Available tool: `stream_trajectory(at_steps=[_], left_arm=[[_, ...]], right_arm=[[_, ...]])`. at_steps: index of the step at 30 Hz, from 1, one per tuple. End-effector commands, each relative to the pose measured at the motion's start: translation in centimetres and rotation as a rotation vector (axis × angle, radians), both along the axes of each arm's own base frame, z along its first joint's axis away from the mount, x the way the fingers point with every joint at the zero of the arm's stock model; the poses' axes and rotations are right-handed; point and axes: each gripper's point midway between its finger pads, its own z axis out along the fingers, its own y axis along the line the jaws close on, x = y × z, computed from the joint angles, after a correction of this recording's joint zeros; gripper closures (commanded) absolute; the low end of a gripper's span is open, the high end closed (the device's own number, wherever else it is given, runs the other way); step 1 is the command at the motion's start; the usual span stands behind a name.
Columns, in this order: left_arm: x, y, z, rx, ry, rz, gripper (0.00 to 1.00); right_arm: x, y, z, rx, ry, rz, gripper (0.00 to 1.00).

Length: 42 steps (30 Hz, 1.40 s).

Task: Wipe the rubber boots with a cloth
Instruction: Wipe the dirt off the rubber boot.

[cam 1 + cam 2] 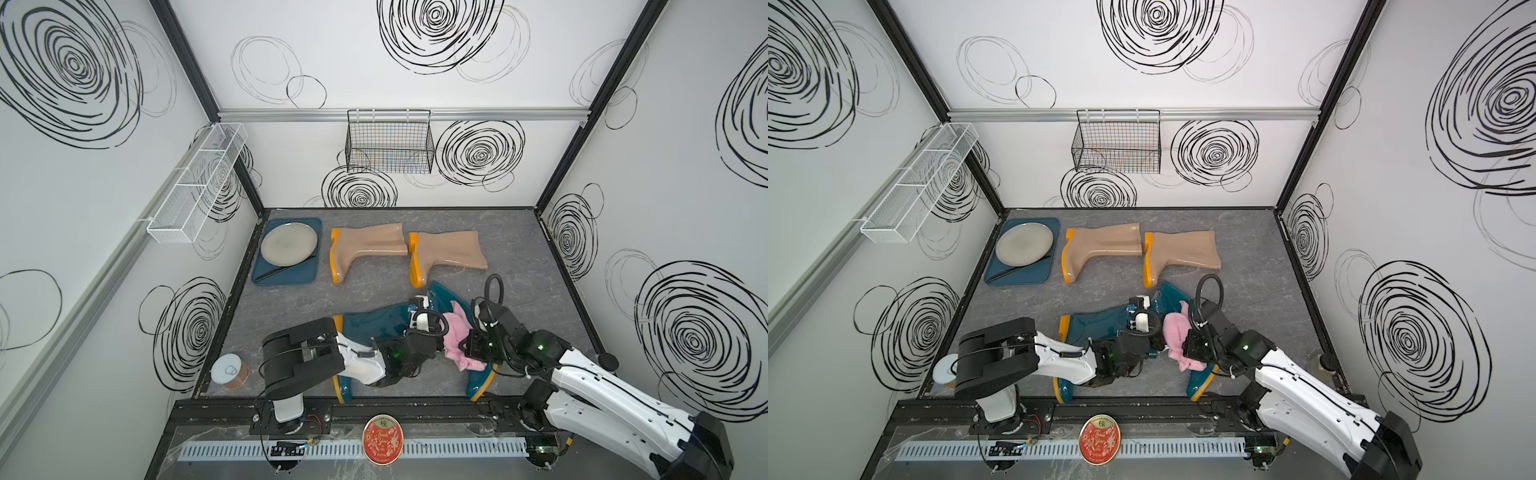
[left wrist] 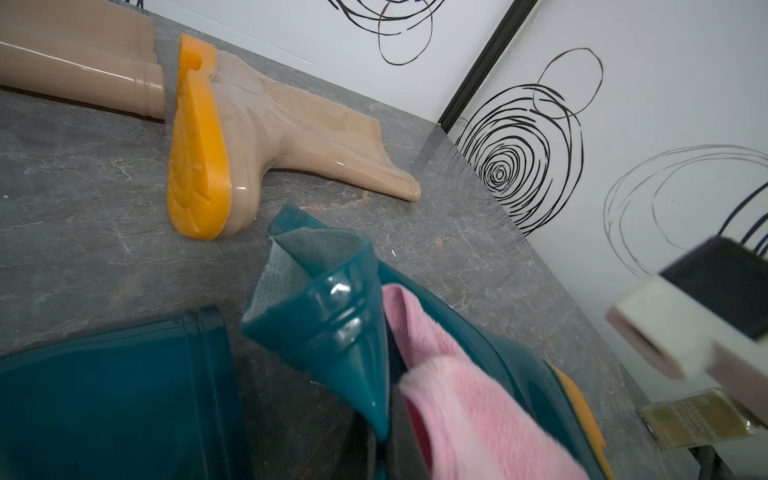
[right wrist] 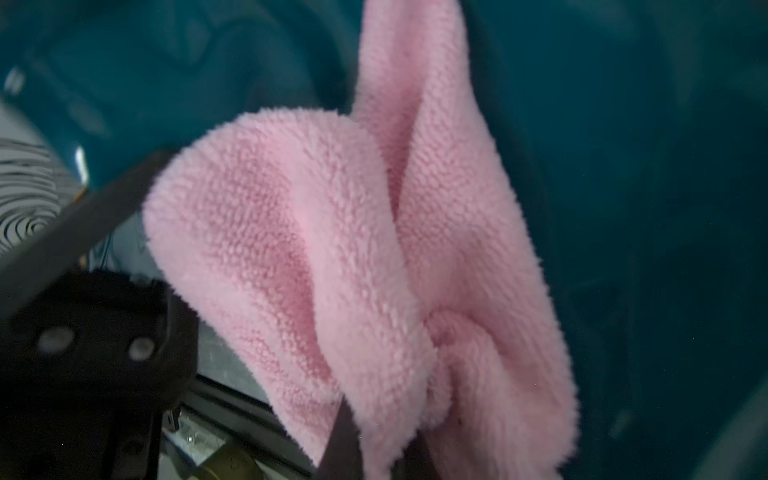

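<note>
1. right pincer (image 3: 376,449) clenched on fluffy pink cloth (image 3: 332,249), bunched over glossy teal boot (image 2: 324,324) shaft.
2. left pincer (image 2: 386,428) clenched on that boot's cuff, pinched into a cone.
3. i see 2 smooth beige boots (image 1: 365,245) lying flat at back of table (image 1: 519,249).

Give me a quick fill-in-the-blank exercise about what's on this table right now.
The right gripper is shut on the ____ cloth. The cloth lies on a teal boot, one of ____ that colour. The plate sits on a blue ____.
Missing words: pink; two; tray.
</note>
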Motion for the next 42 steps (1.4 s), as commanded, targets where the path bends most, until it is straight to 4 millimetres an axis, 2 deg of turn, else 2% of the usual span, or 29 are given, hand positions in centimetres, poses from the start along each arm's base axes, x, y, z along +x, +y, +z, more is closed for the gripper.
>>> stream_trajectory(at_steps=[1,3,5,7,10,13,14,16,20,25,27,30,32,36,38,40,42], left_arm=[[0.2,-0.7,2.2,-0.092,-0.039,0.002,1.0],[0.2,-0.6,2.1,-0.096,-0.039,0.005,1.0],[0.3,-0.6,2.1,-0.1,-0.037,0.007,1.0],[0.2,-0.8,2.1,-0.104,-0.033,-0.003,1.0],[0.0,-1.0,2.1,-0.098,-0.032,-0.01,1.0],[-0.2,-0.8,2.2,-0.098,-0.033,-0.008,1.0],[-0.2,-0.7,2.2,-0.099,-0.033,-0.006,1.0],[-0.4,-0.6,2.0,-0.101,-0.028,-0.005,1.0],[-0.6,-0.9,1.8,-0.108,-0.02,-0.012,1.0],[-0.7,-1.5,2.0,-0.096,-0.022,-0.026,1.0],[-0.8,-1.5,2.0,-0.094,-0.023,-0.026,1.0],[-0.8,-1.4,1.8,-0.085,-0.02,-0.023,1.0],[-0.8,-1.2,1.8,-0.084,-0.021,-0.019,1.0],[-0.6,-1.1,1.8,-0.09,-0.023,-0.014,1.0],[-0.5,-1.3,1.8,-0.094,-0.023,-0.017,1.0],[-0.4,-1.4,1.9,-0.1,-0.024,-0.021,1.0],[-0.3,-1.6,2.1,-0.104,-0.025,-0.023,1.0]], right_arm=[[-2.3,0.9,0.5,0.018,0.029,-0.009,1.0],[-3.5,2.6,0.5,0.054,0.027,0.063,1.0],[-3.3,2.5,-0.1,0.014,0.013,0.072,1.0],[-1.7,0.5,-0.6,-0.088,-0.031,-0.011,1.0],[1.2,-3.2,-0.3,-0.199,-0.075,-0.131,1.0],[3.7,-6.2,0.2,-0.195,-0.071,-0.252,1.0],[4.4,-6.3,0.4,-0.167,-0.083,-0.261,1.0],[6.0,-5.2,0.9,-0.06,-0.102,-0.248,1.0],[9.2,-0.6,3.0,0.12,-0.153,-0.167,1.0],[13.4,4.3,7.2,0.234,-0.199,-0.086,1.0],[14.5,5.3,8.0,0.233,-0.187,-0.062,1.0],[14.8,5.4,7.2,0.192,-0.144,-0.058,1.0],[14.0,3.5,5.4,0.134,-0.133,-0.129,1.0],[10.8,-3.4,-0.7,-0.081,-0.051,-0.303,1.0],[9.1,-7.0,-2.9,-0.176,-0.01,-0.392,1.0],[8.4,-10.1,-3.3,-0.225,-0.011,-0.464,1.0],[8.6,-12.5,-2.7,-0.247,-0.046,-0.524,1.0]])
